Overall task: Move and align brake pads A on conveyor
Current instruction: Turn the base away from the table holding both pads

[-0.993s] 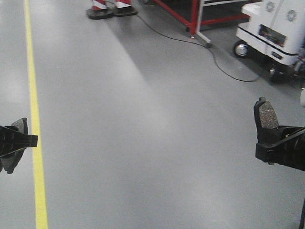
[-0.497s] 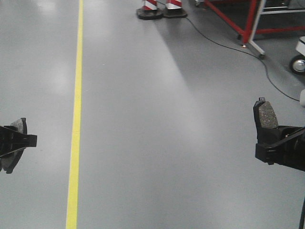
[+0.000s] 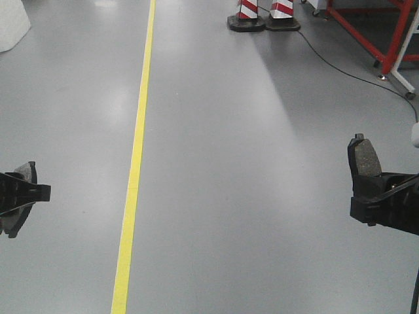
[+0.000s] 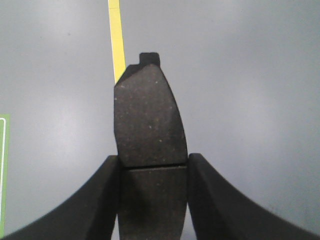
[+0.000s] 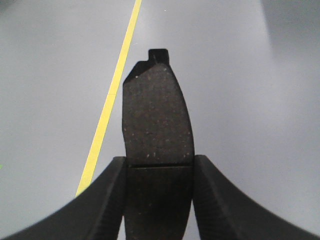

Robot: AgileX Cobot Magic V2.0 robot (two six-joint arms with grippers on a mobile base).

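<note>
Grip held on both sides. The left hand point(image 4: 152, 167) pinched the left brake pad point(image 4: 149, 120) by its lower half, with the pad's notched end standing clear beyond the fingertips. The right hand point(image 5: 159, 169) pinched the right brake pad point(image 5: 157, 117) the same way. Each pad stood edge-up in its hand, well above the floor point(image 3: 229, 196) and touching nothing else.

In the front view neither hand had shifted over the last second, and both pads sat as before. Everything beyond the hands had slid toward the right hand's side. The yellow line point(image 3: 134, 176), a second ago just beside the left hand, now ran between the two hands, though nearer the left. The striped cones point(image 3: 264, 14) ahead had drifted the same way. The white cart that had stood beyond the right hand was gone from view, and only the red frame point(image 3: 386, 33) and a trailing cable point(image 3: 347, 72) remained in that far corner.

That pattern suggested the base was turning or travelling toward the left hand's side while both arms stayed still. This looked like a carrying leg, not a placing one. The conveyor appeared in none of the views, so setting down and aligning were probably still ahead.
</note>
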